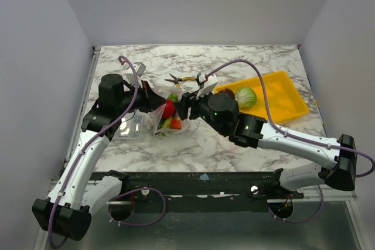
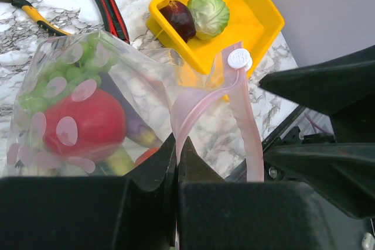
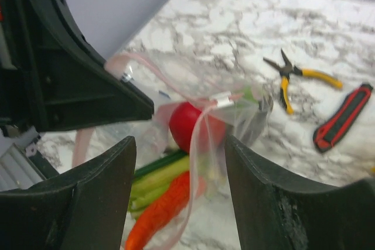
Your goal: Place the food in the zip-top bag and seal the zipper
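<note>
The clear zip-top bag [image 1: 164,119] lies mid-table between both grippers and holds a red round piece [image 2: 85,124], green pieces [image 3: 158,177] and an orange piece [image 3: 161,209]. My left gripper [image 2: 177,141] is shut on the bag's pink zipper strip [image 2: 193,106], which loops open at the mouth, its white slider [image 2: 239,58] at the far end. My right gripper [image 3: 179,141] is open, with the bag's side edge [image 3: 234,115] hanging between its fingers. The leafy green cabbage [image 1: 246,96] and the maroon round piece [image 1: 227,93] sit in the yellow tray [image 1: 287,100].
Yellow-handled pliers [image 1: 179,79] and a red-and-black utility knife [image 2: 108,4] lie behind the bag. A rigid clear box [image 1: 129,126] sits left of the bag under the left arm. The yellow tray is at the right, near the table's edge.
</note>
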